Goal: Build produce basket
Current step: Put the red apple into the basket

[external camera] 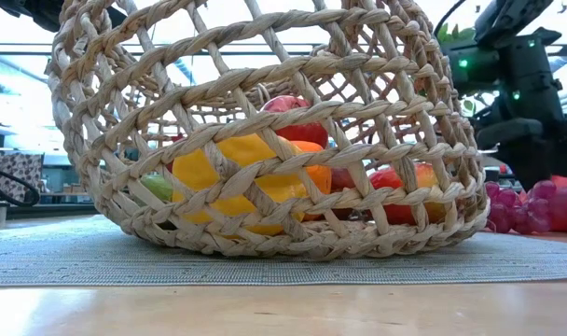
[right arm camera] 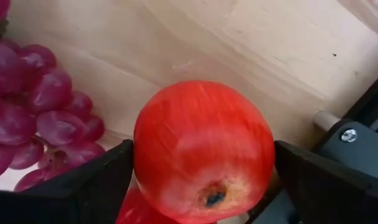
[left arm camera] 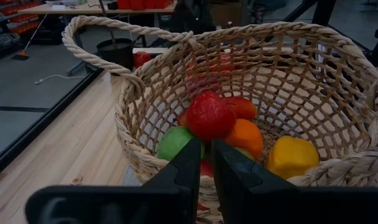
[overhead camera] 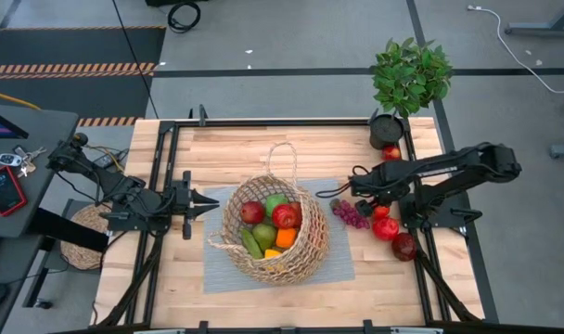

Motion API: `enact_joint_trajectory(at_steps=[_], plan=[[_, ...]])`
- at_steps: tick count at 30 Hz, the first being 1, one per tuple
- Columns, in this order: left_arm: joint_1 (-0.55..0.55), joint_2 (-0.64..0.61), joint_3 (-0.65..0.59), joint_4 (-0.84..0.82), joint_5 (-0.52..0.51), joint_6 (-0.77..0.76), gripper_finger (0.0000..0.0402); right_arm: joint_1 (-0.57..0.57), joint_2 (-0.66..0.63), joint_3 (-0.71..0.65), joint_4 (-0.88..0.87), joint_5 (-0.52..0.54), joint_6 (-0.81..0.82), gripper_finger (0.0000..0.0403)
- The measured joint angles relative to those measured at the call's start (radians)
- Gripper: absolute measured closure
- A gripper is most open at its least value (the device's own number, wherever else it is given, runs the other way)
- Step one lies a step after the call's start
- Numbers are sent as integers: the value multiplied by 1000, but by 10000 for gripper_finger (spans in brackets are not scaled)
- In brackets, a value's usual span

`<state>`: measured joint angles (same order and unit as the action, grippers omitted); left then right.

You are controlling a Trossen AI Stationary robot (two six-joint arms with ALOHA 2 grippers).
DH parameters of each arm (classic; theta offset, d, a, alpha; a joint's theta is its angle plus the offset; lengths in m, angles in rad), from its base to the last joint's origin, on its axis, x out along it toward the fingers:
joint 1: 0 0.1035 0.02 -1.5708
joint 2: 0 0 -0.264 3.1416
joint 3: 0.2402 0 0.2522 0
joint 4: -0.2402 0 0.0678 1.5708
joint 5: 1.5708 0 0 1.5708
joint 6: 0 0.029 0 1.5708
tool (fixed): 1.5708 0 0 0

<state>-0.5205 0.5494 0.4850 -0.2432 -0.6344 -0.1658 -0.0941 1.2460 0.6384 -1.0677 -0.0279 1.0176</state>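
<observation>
1. Inside the basket (overhead camera: 275, 232), at table centre, several produce pieces (overhead camera: 272, 224) are already gathered.
2. Right of the basket, grapes (overhead camera: 350, 213) and red fruits remain.
3. An apple (right arm camera: 203, 150) is straddled by the wide-open right gripper (overhead camera: 378, 206), not yet clamped.
4. Left of the basket, the left gripper (overhead camera: 211, 203) is parked closed.

A potted plant (overhead camera: 410, 79), grey mat (overhead camera: 219, 264), red phone (overhead camera: 5, 190).

The large round tan wicker basket (overhead camera: 280, 243) looked rough and open-woven, resting on a grey matt woven cloth mat (overhead camera: 222, 264) over the pale smooth wooden table (overhead camera: 254, 148), beside a glossy red apple (right arm camera: 203, 149).
</observation>
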Motion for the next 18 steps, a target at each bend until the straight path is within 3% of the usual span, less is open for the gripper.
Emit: enact_joint_trajectory(at_steps=[11,18], plan=[[0,0,0,0,0,0,353,-14,8,33,-1,-11,-78,61],[0,0,0,0,0,0,353,-5,-11,242,-9,157,-183,66]])
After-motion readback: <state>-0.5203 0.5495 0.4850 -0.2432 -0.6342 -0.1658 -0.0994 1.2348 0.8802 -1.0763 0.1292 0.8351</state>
